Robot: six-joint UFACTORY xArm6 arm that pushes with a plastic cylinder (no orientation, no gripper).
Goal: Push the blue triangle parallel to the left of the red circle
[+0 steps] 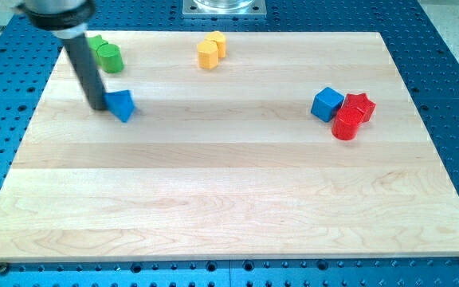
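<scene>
A: Is any writing being shown?
B: None readable. The blue triangle (122, 104) is lying at the board's (213, 199) upper left, a small wedge, being touched on its left by my tip (99, 106).
A: And the red circle (346, 125)?
B: Far right, touching a red star (360, 104) and a blue cube (327, 104). Two green blocks (107, 56) and two yellow blocks (211, 49) are being counted. No pincer is fitted.

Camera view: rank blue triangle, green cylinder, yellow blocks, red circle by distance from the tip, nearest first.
From my tip:
1. Blue triangle, right beside the tip on its right.
2. Green cylinder, toward the view's top, just above the tip.
3. Yellow blocks, top centre.
4. Red circle, far on the view's right, beside the blue cube.
</scene>
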